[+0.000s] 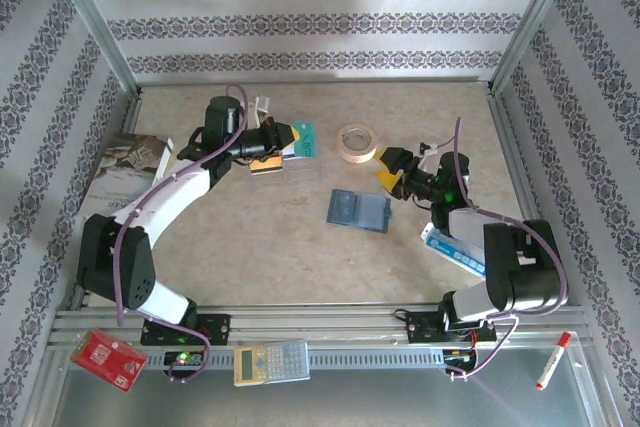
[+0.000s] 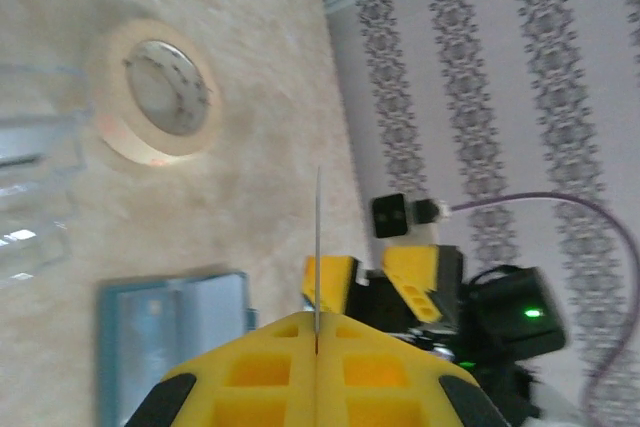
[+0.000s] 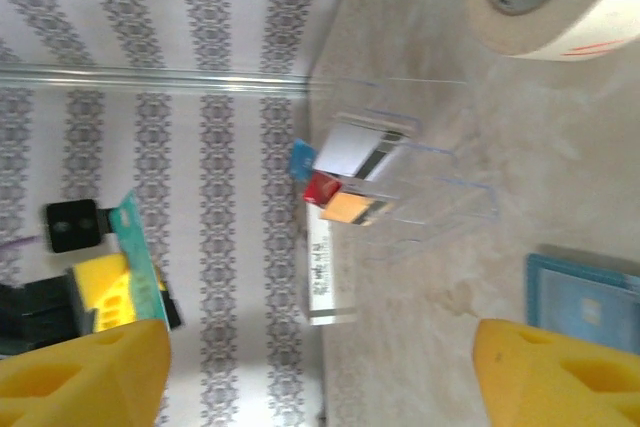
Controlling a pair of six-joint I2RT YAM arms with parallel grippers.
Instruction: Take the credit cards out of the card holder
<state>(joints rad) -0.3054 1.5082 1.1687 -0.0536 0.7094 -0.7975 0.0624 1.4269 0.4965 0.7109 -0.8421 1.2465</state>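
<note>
one card [image 1: 306, 139] in extended left tool [image 1: 289, 138]

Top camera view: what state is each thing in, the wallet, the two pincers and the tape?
Wallet: open, flat on table.
Left pincer: shut on teal card.
Right pincer: open, empty.
Tape roll: lying flat.
</note>
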